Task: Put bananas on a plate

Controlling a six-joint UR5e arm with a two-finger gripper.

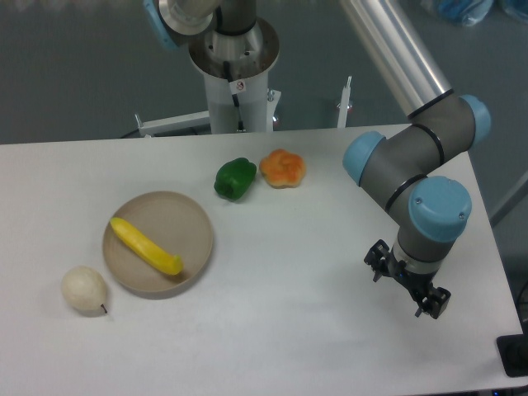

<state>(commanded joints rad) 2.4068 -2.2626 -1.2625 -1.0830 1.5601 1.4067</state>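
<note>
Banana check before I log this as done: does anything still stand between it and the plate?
Nothing does. The banana already lies on the plate, and the gripper is far off at the table's right side.

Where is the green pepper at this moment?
The green pepper lies on the table toward its far edge, just left of the orange fruit and up-right of the plate.

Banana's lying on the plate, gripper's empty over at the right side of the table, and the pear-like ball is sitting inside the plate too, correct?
Not quite. The camera view shows the pale ball on the table beside the plate, outside its rim. The banana does lie on the plate, and the gripper is empty at the right.
</note>
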